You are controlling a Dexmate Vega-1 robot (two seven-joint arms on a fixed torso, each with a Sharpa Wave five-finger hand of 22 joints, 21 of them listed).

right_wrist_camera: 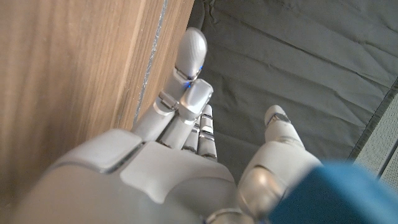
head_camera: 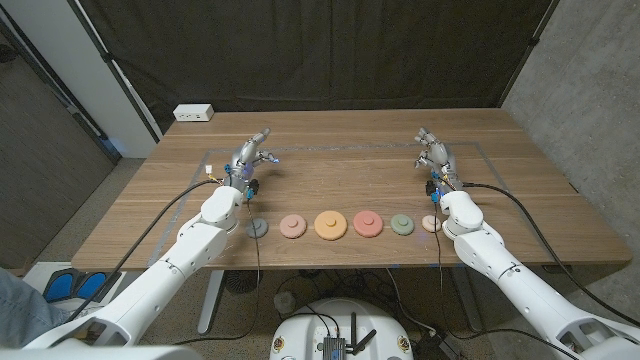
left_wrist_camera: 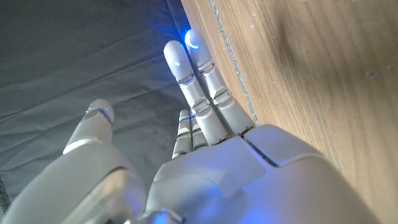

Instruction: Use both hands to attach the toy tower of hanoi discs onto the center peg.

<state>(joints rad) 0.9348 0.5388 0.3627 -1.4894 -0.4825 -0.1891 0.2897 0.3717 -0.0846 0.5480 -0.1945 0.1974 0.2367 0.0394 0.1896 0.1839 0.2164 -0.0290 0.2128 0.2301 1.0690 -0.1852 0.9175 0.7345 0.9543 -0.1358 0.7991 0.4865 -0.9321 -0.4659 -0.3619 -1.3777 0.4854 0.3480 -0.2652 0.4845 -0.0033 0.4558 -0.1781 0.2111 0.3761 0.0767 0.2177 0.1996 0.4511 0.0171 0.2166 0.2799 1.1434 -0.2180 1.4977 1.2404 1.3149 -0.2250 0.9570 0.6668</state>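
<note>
Wooden table (head_camera: pixel 340 180) with six coloured discs (head_camera: pixel 331 224) lying in a row near its front edge, none stacked, so the task looks unstarted, while the left hand (head_camera: pixel 250 155) and right hand (head_camera: pixel 432 152) wait beyond them, fingers extended, holding nothing.

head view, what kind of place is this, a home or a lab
Probably a robot lab or test bay: a dark curtain hangs behind the wooden table, a taped outline marks its work area, and cables trail along both arms.
</note>
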